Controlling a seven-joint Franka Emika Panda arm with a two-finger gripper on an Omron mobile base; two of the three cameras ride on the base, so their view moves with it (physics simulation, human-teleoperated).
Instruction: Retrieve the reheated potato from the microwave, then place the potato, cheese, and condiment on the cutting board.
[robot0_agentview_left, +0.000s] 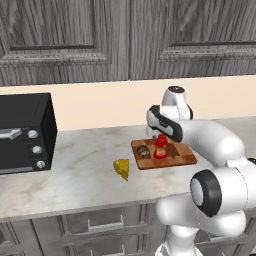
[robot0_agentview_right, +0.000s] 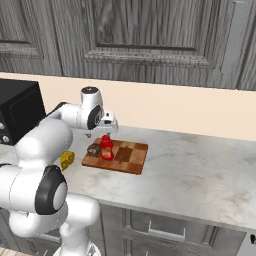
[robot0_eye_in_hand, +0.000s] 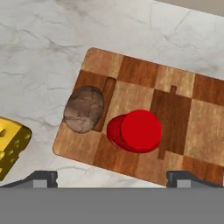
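Judging from how things lie, the main risk is seen in the one piece not yet on the board: the cheese wedge (robot0_eye_in_hand: 11, 146) rests on the bare marble countertop (robot0_agentview_left: 75, 170), just off the left edge of the checkered cutting board (robot0_eye_in_hand: 175, 109), and its sloped faces could slip from between the pads if it is pinched across the taper. To the right of it, the potato (robot0_eye_in_hand: 84, 109) is laid on the board's left part, and just beside that the red condiment bottle (robot0_eye_in_hand: 134, 131) stands upright; both are already placed. The bottle is narrow and looks easy to topple, so a low sweep toward the cheese could knock it over or push the potato off the edge. The gripper (robot0_eye_in_hand: 111, 177) hangs above the board with its jaws spread wide and nothing held between them. The countertop is pale veined marble, smooth, so a nudged item would probably slide rather than stay. At the far left of the counter a small black toaster oven (robot0_agentview_left: 22, 132) with knobs is set; a cream backsplash (robot0_agentview_left: 100, 102) runs behind, with grey wood-grain wall cabinets (robot0_agentview_left: 65, 35) above and grey drawers (robot0_agentview_left: 100, 225) below.
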